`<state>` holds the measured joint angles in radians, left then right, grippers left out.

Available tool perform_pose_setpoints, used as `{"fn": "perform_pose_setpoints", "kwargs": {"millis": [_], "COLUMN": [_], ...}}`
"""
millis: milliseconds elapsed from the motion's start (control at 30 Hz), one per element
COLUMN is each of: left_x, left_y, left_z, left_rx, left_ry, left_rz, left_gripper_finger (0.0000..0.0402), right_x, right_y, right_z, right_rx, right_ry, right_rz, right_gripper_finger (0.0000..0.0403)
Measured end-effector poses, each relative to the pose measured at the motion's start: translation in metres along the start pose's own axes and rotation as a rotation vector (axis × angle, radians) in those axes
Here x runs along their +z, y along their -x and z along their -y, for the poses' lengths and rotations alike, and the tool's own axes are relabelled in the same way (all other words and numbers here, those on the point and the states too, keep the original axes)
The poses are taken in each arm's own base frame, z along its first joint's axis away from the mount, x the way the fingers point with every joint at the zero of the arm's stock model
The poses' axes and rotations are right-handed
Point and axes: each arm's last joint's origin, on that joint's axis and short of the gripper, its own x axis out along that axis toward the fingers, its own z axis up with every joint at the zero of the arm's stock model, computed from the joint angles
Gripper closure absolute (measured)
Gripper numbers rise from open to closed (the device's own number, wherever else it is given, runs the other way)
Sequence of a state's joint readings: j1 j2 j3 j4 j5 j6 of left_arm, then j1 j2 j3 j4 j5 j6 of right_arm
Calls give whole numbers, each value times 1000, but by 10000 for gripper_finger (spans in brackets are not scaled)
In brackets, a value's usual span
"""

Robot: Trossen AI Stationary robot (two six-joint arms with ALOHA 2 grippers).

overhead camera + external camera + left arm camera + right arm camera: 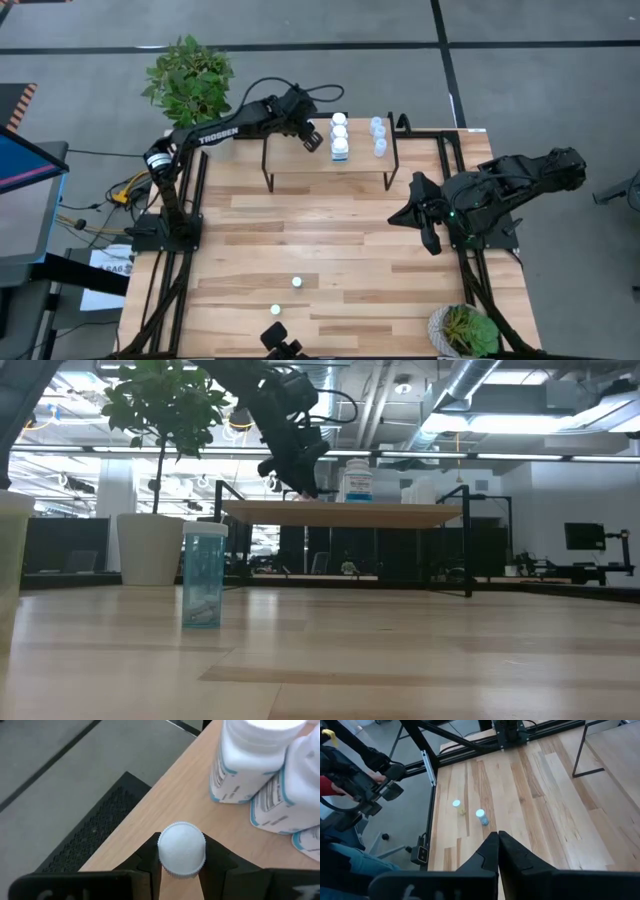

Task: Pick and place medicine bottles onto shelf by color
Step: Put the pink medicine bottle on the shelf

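Observation:
The shelf (330,160) stands at the table's far edge. On it stand three white medicine bottles (339,134) in a row and, to their right, three pale blue ones (379,137). My left gripper (312,138) hangs over the shelf's left part, just left of the white row, shut on a small white-capped bottle (181,847). Two more bottles (297,282) (275,310) stand on the table near its front edge; the low view shows a pale blue one (205,575) up close. My right gripper (430,240) waits shut above the table's right side. My left gripper pinches the small bottle just below its white cap (165,865), one finger (147,857) on each side. The fingers slant down from the table's left onto the shelf top (165,800). The bottle stands upright between them. The cap hides its lower end, so whether it rests on the shelf I cannot tell.
A potted plant (190,75) stands beyond the table's far left corner, another (465,328) at the near right corner. The shelf's black legs (268,170) stand on the table. A person with dark gear (360,775) sits past the table's near edge. Bare planks (330,230) lie between shelf and loose bottles.

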<state>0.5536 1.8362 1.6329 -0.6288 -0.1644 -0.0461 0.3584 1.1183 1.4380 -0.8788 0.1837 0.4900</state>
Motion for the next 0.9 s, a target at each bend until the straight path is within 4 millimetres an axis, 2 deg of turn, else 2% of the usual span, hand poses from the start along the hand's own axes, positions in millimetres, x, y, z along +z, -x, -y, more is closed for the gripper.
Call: {"fn": "perform_pose_setpoints", "kwargs": {"millis": [367, 900], "left_x": [0, 3], "left_y": [0, 2], "left_z": [0, -1], "left_rx": [5, 4], "left_ry": [-5, 1], "left_rz": [0, 7], "left_gripper_finger": [319, 243], "right_x": [0, 0], "right_y": [0, 0], "right_z": [0, 0], "right_rx": [-1, -1], "right_ry": [0, 0], "right_rz": [-1, -2], "right_gripper_finger": [379, 379]}}
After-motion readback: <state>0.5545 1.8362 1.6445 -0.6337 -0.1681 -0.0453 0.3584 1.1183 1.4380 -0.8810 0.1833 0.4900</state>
